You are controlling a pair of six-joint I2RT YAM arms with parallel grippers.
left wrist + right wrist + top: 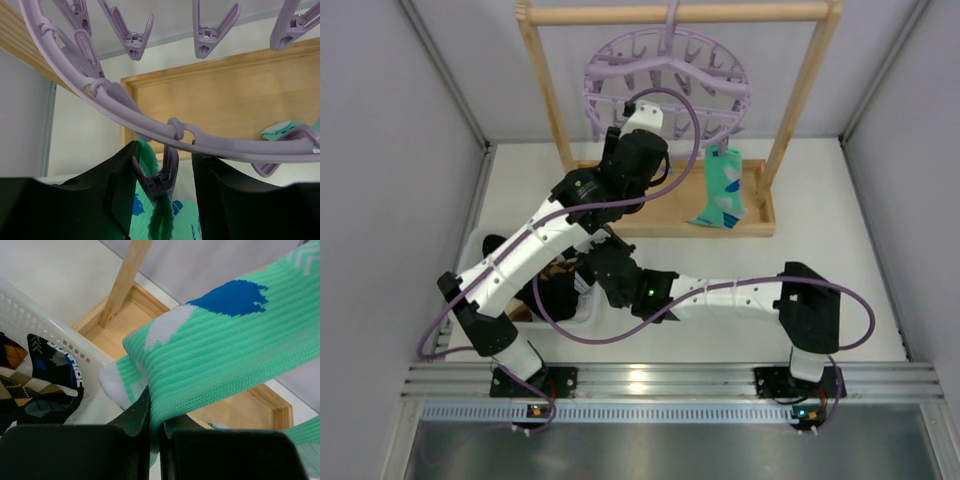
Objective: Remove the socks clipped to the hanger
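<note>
Straddling a clip peg on the hanger, left fingers gape, poised to squeeze it; right fingers pinch the mint sock, likely bound for the basket.

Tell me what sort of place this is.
Probably a robot lab test cell staged as a laundry corner: plain grey walls box in a white table, two arms bolt to an aluminium rail, and a wooden rack carries a lavender hanger with a mint sock clipped on.
</note>
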